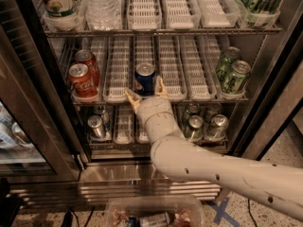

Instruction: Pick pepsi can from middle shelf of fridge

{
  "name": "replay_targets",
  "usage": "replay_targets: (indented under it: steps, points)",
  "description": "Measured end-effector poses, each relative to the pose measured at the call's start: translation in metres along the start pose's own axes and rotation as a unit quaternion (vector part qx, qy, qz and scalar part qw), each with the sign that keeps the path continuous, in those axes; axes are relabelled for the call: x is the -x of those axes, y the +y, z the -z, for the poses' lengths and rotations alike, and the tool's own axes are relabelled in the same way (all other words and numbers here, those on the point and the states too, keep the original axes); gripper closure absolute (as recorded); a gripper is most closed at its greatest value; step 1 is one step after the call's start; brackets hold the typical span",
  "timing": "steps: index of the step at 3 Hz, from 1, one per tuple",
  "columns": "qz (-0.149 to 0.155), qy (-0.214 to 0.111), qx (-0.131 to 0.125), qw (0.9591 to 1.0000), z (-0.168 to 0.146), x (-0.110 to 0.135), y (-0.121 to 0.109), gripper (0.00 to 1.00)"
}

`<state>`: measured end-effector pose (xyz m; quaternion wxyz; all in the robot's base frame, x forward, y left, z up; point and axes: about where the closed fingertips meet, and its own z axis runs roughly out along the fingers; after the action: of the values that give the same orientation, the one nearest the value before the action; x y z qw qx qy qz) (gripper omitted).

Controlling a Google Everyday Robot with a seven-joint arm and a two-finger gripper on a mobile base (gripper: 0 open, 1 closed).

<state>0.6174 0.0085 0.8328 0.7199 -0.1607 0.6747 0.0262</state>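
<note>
The pepsi can [144,78], dark blue with a silver top, stands upright at the front of the middle shelf [173,74] of the fridge [265,103], in a white slotted lane. My gripper [145,90] is right in front of the can at the shelf's front edge. Its two tan fingers are spread open, one fingertip [131,97] left of the can and the other on its right. The fingers do not close on the can. My white arm [227,171] reaches in from the lower right.
Two red Coca-Cola cans [81,77] stand at the shelf's left, two green cans [233,72] at its right. Silver-topped cans [203,124] sit on the bottom rack, bottles [99,4] on the top rack. The open glass door [28,126] is at left. A plastic tub [151,214] lies below.
</note>
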Motion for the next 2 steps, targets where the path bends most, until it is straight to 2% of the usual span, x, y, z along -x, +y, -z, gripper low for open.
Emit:
replay_targets:
  steps: [2]
  points:
    - [-0.017,-0.001,-0.012,0.9998,-0.0177,0.0025,-0.0096,0.29]
